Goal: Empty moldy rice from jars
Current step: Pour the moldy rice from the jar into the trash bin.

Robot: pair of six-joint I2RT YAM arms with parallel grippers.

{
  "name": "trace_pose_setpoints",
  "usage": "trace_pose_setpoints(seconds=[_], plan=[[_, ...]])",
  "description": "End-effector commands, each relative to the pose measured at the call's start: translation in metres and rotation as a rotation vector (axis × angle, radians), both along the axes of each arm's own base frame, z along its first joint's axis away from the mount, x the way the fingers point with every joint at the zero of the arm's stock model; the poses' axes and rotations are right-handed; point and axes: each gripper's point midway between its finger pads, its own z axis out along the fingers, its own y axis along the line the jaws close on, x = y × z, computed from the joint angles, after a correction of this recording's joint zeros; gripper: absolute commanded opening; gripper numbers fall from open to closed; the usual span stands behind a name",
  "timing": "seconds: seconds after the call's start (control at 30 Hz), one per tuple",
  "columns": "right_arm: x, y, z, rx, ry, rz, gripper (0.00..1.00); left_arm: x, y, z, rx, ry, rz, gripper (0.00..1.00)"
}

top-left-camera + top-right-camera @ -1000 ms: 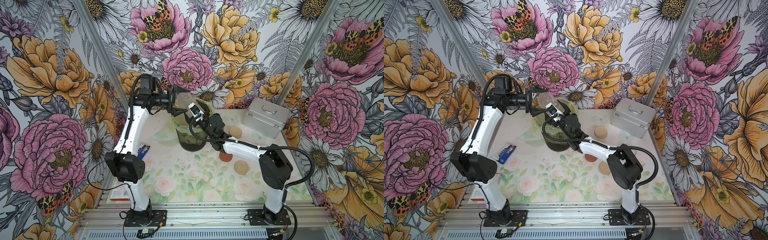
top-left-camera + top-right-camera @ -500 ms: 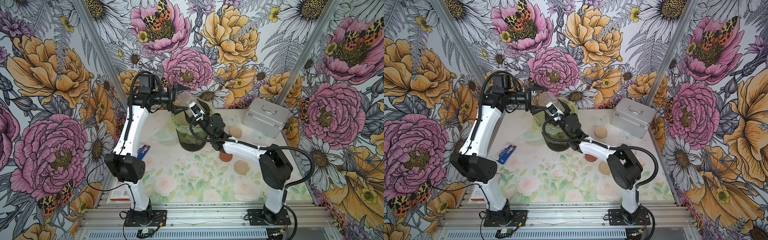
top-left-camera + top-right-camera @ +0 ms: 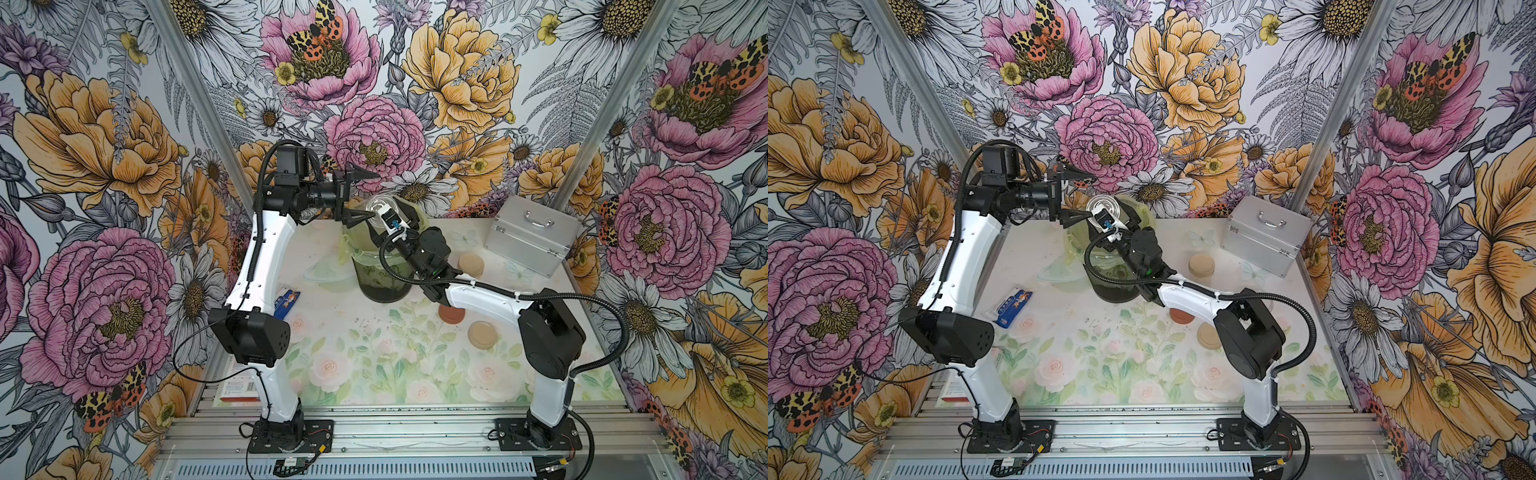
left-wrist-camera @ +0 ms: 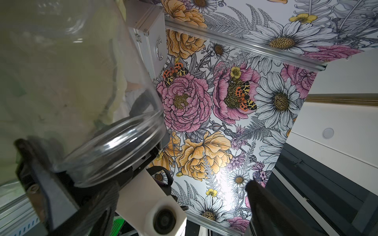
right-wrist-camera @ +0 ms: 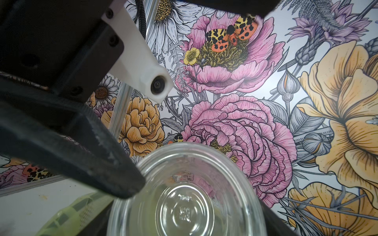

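A clear glass jar point(image 3: 377, 205) hangs tipped, mouth up, over the dark bin point(image 3: 376, 286) lined with a yellow-green bag. My right gripper point(image 3: 386, 214) is shut on it. The jar point(image 5: 186, 196) looks empty: I see straight through its base, and no moldy rice shows in it. My left gripper point(image 3: 365, 196) stands open beside the jar, and its lower finger point(image 5: 92, 159) is by the rim of the jar's mouth. In the left wrist view the jar point(image 4: 106, 143) sits close in front of the bag. Rice in the bin cannot be made out.
Three loose lids lie right of the bin: a beige lid point(image 3: 471, 264), a reddish-brown lid point(image 3: 453, 314) and another beige lid point(image 3: 482, 334). A silver case point(image 3: 532, 235) stands at the back right. A blue packet point(image 3: 286, 301) and a clear glassy thing point(image 3: 328, 272) lie left of the bin.
My left gripper has shifted slightly up, staying open. My right gripper has kept the jar over the bin with little movement.
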Motion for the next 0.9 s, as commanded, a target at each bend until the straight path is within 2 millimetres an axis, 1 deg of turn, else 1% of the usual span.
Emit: trace_pose_setpoints(seconds=[0.0, 0.23, 0.57, 0.73, 0.87], plan=[[-0.016, -0.010, 0.056, 0.130, -0.113, 0.016, 0.00, -0.002, 0.009, 0.021, 0.006, -0.085, 0.034, 0.98], [-0.015, -0.011, 0.055, 0.128, -0.106, 0.008, 0.00, 0.000, 0.018, 0.028, 0.006, -0.109, 0.056, 0.98], [-0.014, -0.009, 0.052, 0.126, -0.039, 0.022, 0.00, 0.009, 0.042, 0.049, 0.021, -0.199, 0.129, 0.98], [-0.016, -0.010, 0.051, 0.110, 0.019, 0.029, 0.00, 0.012, 0.052, 0.052, 0.041, -0.238, 0.157, 0.98], [-0.018, -0.013, 0.060, 0.106, 0.052, 0.031, 0.00, 0.017, 0.058, 0.050, 0.066, -0.271, 0.177, 0.98]])
